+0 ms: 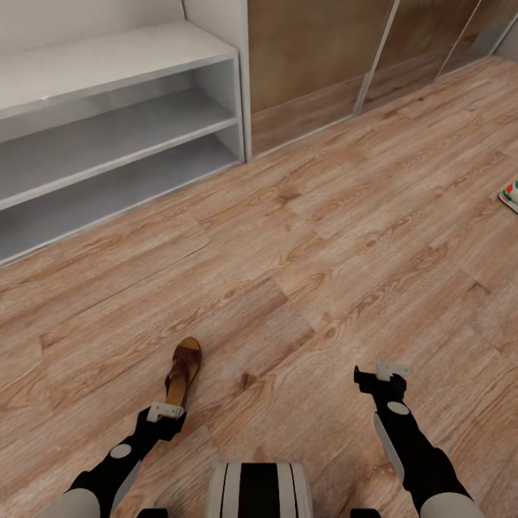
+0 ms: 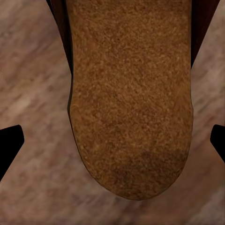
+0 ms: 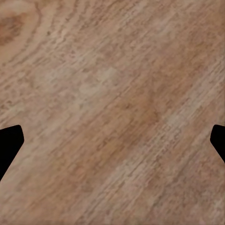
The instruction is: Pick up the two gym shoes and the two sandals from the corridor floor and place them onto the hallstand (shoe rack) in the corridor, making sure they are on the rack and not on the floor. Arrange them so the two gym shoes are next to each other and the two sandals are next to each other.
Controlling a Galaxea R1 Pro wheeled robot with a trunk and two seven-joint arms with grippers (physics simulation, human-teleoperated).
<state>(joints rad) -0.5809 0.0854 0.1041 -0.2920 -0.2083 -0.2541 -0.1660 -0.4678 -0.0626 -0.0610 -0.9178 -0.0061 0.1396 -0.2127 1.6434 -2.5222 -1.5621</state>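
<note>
One dark-brown sandal [image 1: 183,371] with a tan footbed lies on the wood-plank corridor floor [image 1: 324,237], near my left arm. My left gripper [image 1: 165,416] hangs just above its heel end. In the left wrist view the sandal footbed [image 2: 131,103] lies between the two black fingertips [image 2: 9,145], which stand wide apart, so the gripper is open. My right gripper [image 1: 381,375] hovers over bare floor [image 3: 112,112], open and holding nothing. A white gym shoe [image 1: 510,194] with green and red accents peeks in at the right edge. The white hallstand [image 1: 108,129] stands at the upper left, shelves bare.
Brown wooden wall panels [image 1: 316,65] with pale frames run behind the hallstand's right end. My base [image 1: 259,489] shows at the bottom centre. Open floor stretches between the sandal and the hallstand.
</note>
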